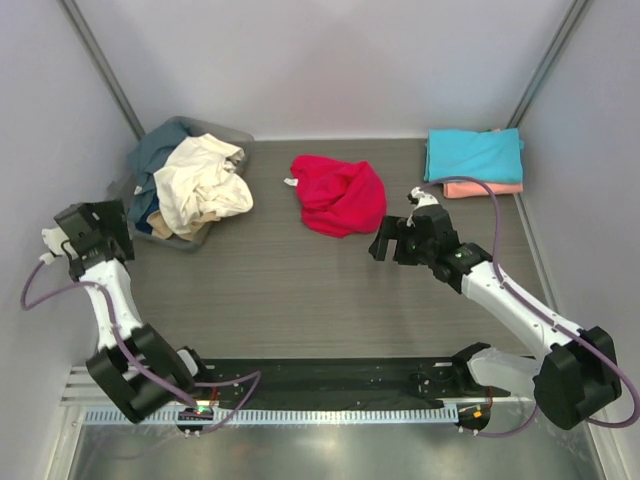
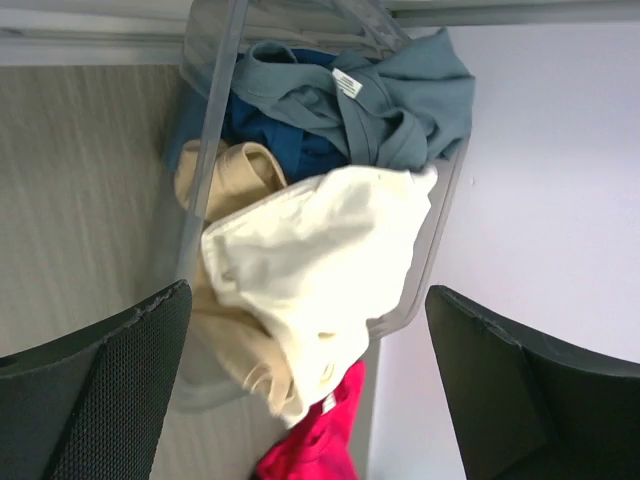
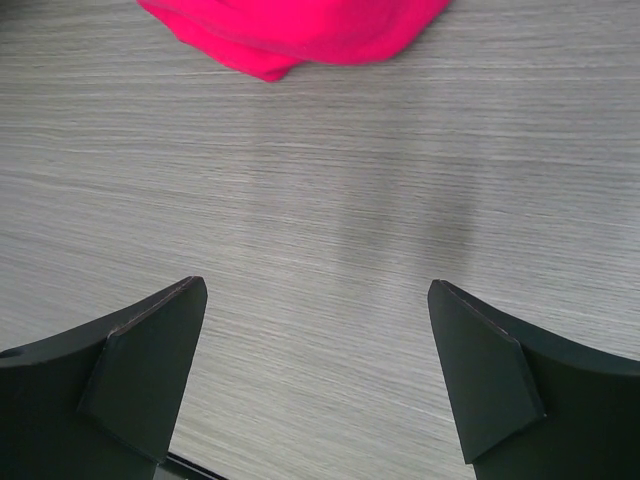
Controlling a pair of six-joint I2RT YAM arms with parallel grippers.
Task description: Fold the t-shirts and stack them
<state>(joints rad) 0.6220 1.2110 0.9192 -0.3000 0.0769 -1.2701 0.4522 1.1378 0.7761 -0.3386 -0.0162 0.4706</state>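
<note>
left tool (image 2: 308,290) spread, holding nothing, near grey tub (image 1: 235,137) | right tool (image 3: 316,282) spread, holding nothing, over table (image 1: 280,280) near red t-shirt (image 1: 338,195) | red t-shirt crumpled mid-table | cream t-shirt (image 1: 205,185) and slate blue t-shirt (image 1: 160,150) heaped in grey tub, far left | turquoise t-shirt (image 1: 474,155) folded atop salmon pink t-shirt (image 1: 483,189), far right

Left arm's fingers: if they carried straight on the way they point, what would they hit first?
Most likely the cream t-shirt heaped in the grey tub: it lies squarely between the open fingers in the left wrist view, though depth is unclear.
</note>
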